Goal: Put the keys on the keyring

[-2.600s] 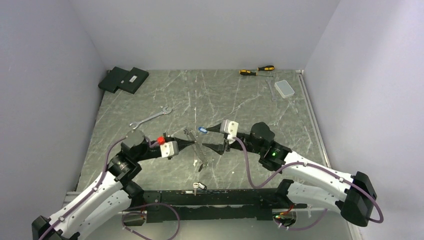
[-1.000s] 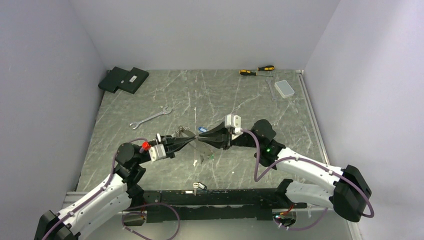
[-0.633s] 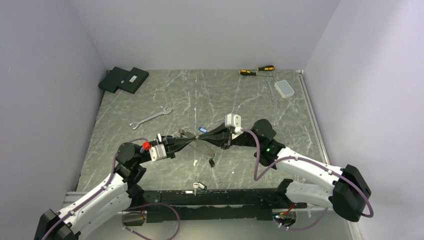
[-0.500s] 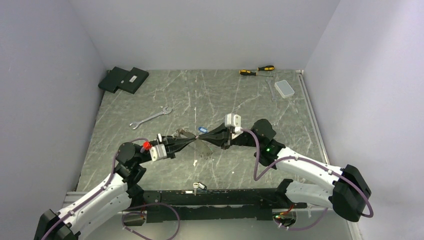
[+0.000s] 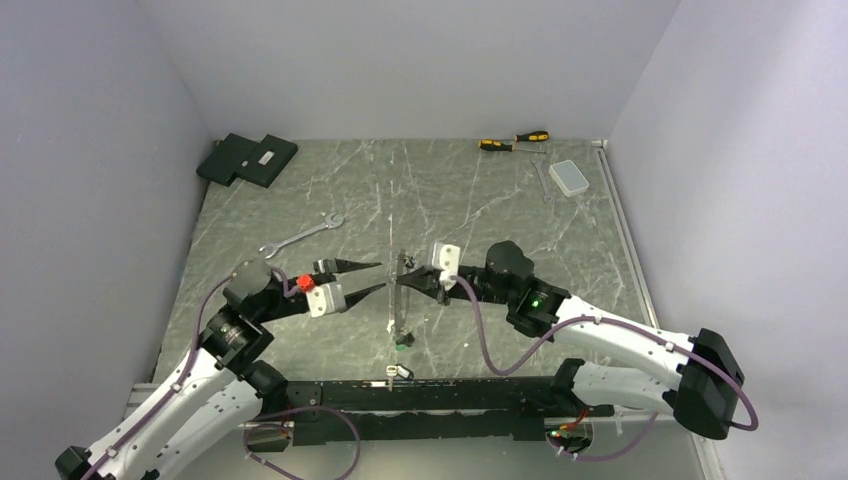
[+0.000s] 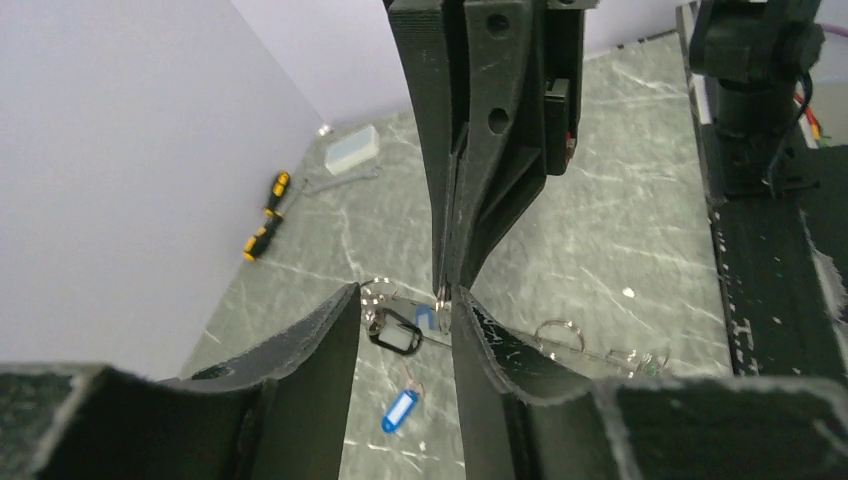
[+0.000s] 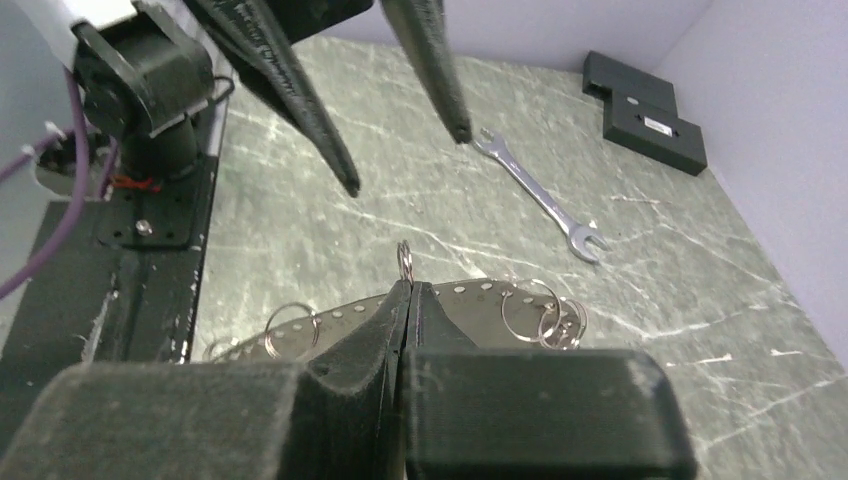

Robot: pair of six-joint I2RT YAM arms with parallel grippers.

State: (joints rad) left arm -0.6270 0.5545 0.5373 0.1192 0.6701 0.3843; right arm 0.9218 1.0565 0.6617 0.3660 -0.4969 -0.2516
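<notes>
The right gripper has its black tapered fingers pressed together on a small ring of round silver wire. This is just above the keyring, a thin pale band with punched holes that curves over the grey-green veined table. The left gripper is near, pointed fingers apart and empty; the green key is at the band's near end, and the blue key, smooth plastic, lies beside the band.

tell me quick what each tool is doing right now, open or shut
Left tool: open, holding nothing.
Right tool: closed, pinching a small split ring at its tips.
</notes>
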